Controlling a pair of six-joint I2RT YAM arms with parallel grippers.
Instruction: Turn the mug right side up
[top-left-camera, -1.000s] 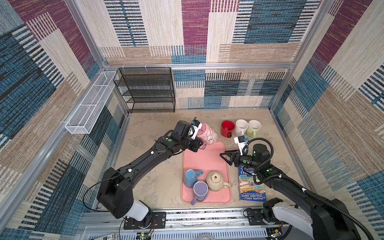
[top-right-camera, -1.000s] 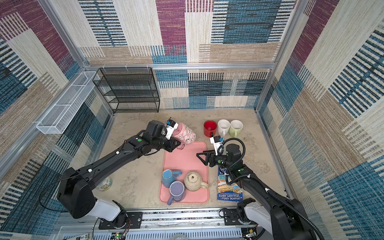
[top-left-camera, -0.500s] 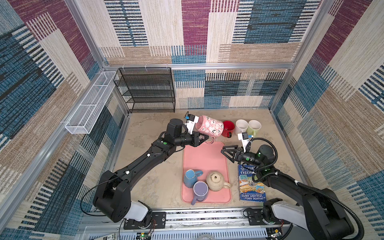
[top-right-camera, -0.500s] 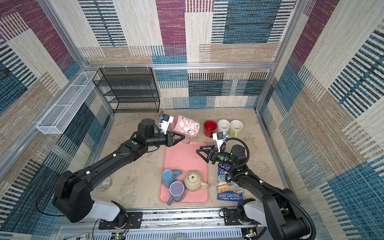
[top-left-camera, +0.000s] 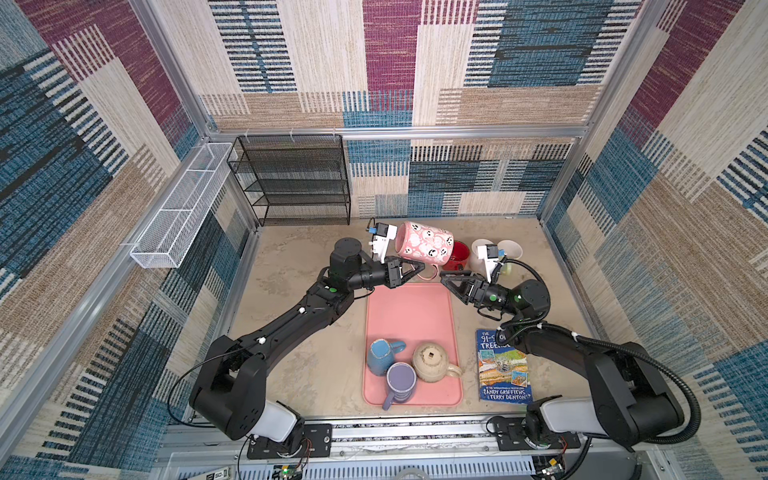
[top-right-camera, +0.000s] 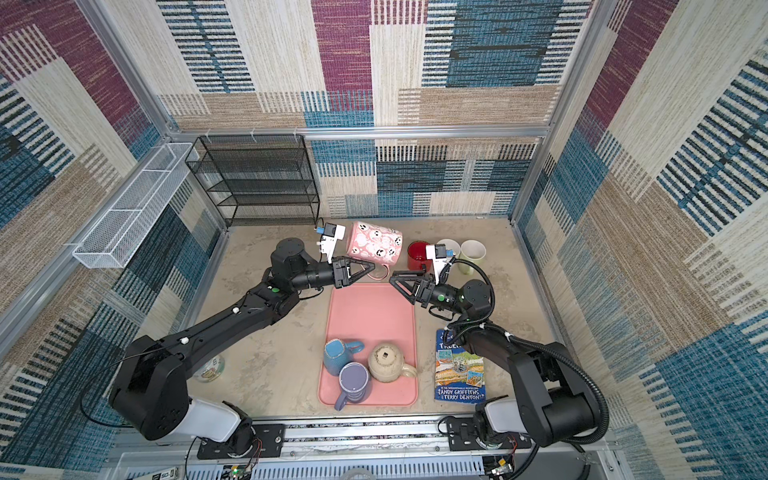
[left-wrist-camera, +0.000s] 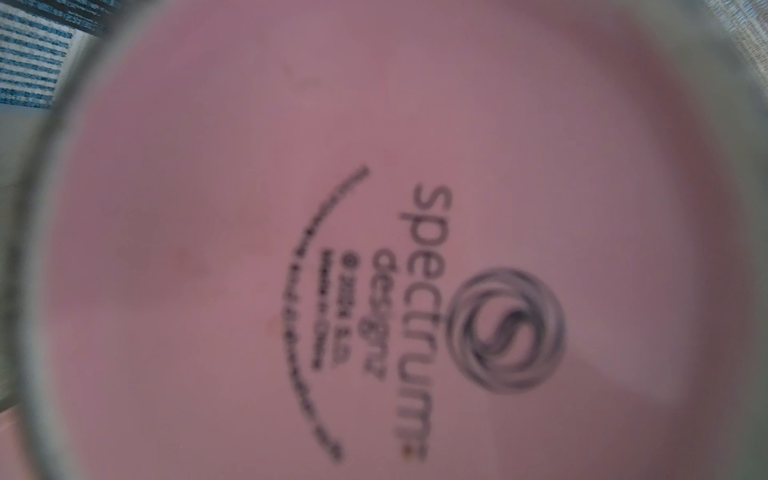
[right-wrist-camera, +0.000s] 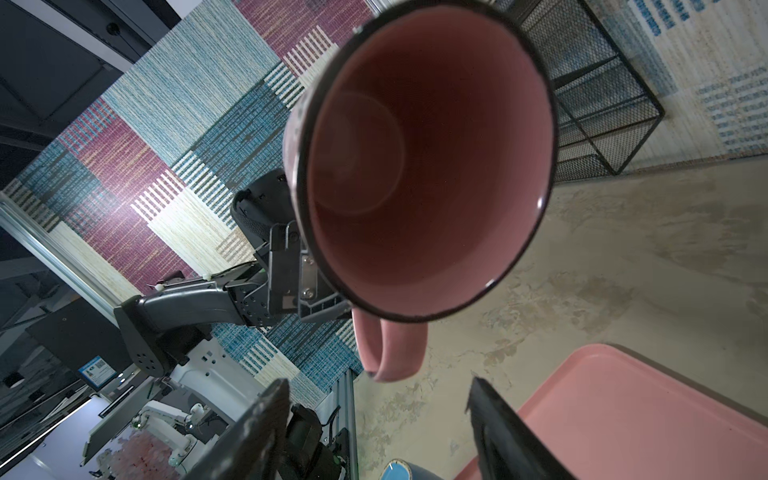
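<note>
The pink mug (top-left-camera: 424, 247) (top-right-camera: 376, 245) with white smiley faces hangs in the air on its side above the far end of the pink tray (top-left-camera: 407, 307). Its mouth (right-wrist-camera: 415, 166) faces my right wrist camera and its printed base (left-wrist-camera: 374, 208) fills the left wrist view. My left gripper (top-left-camera: 417, 272) (top-right-camera: 370, 269) is shut on the mug's handle (right-wrist-camera: 390, 353), which points down. My right gripper (top-left-camera: 446, 280) (top-right-camera: 395, 279) (right-wrist-camera: 378, 382) stands open just right of the handle, touching nothing.
On the tray's near end stand a blue mug (top-left-camera: 380, 355), a purple mug (top-left-camera: 401, 382) and a beige teapot (top-left-camera: 432, 361). A book (top-left-camera: 503, 370) lies right of the tray. A red mug (top-left-camera: 459, 255) and two pale mugs (top-left-camera: 509, 249) stand behind. A black wire rack (top-left-camera: 299, 183) stands at the back left.
My left arm has lifted the pink mug and turned it from steeply tilted to lying level. My right gripper has moved up and forward toward the mug's handle.
</note>
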